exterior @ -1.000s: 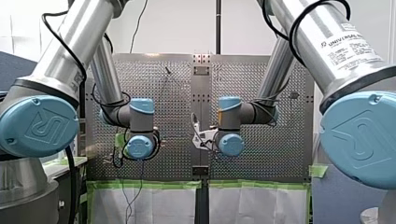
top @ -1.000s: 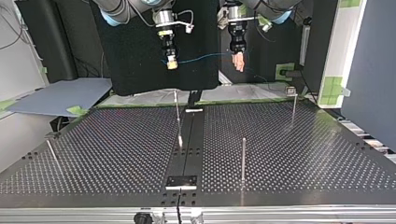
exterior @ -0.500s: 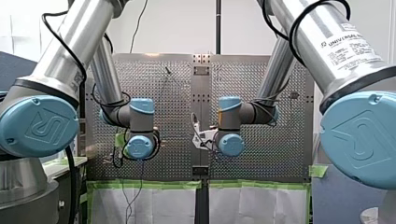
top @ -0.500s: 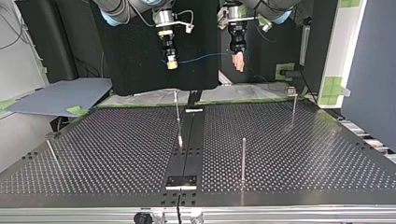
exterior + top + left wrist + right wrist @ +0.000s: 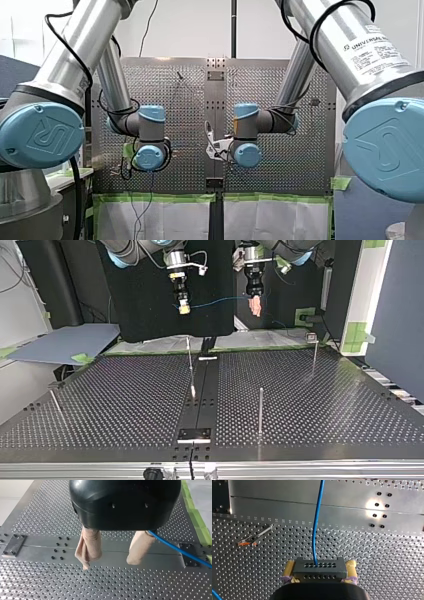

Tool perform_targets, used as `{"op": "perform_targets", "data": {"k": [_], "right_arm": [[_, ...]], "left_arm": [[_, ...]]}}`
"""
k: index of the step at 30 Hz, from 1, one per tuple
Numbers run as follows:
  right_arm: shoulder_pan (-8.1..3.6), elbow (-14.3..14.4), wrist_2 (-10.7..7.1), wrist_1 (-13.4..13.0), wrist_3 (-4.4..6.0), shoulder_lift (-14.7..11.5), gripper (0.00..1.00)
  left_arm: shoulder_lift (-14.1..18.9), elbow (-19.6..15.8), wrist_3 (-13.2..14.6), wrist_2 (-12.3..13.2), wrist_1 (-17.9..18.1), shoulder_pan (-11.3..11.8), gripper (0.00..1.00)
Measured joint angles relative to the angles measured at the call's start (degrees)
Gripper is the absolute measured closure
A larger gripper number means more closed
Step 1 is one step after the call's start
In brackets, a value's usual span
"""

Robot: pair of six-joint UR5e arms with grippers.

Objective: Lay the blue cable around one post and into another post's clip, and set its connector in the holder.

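You have a grey metal table full of small holes in front of you, edged with green tape, and in the front view a white wall stands behind it. The only writing you can read is "UNIVERSAL ROBOTS", printed on the right arm. The blue joint caps carry a moulded logo. In the top view both claws hang high at the far side of the table, near each other. In the right wrist view you see the right claw clamped by its yellow pads on the dark connector, a block with two rows of holes. The blue cable leaves the block's face and runs straight ahead. In the top view that cable spans the gap across to the left claw. In the left wrist view its beige fingers stand apart with nothing between them, and the cable passes the outer side of one finger. Thin posts stand upright on the table. One of them, ahead of the right claw and off to one side, carries an orange clip.
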Motion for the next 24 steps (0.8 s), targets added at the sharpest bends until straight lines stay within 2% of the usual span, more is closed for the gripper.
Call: {"op": "perform_targets", "data": {"k": [2,3,4,24], "right_arm": [[0.00,0.00,0.00,0.00,0.00,0.00,0.97],[0.00,0.00,0.00,0.00,0.00,0.00,0.97],[0.00,0.00,0.00,0.00,0.00,0.00,0.97],[-0.04,-0.04,0.09,0.17,-0.14,0.24,0.97]], "left_arm": [[0.00,0.00,0.00,0.00,0.00,0.00,0.07],[0.00,0.00,0.00,0.00,0.00,0.00,0.07],[0.00,0.00,0.00,0.00,0.00,0.00,0.00],[0.00,0.00,-0.06,0.00,-0.05,-0.01,0.00]]}}
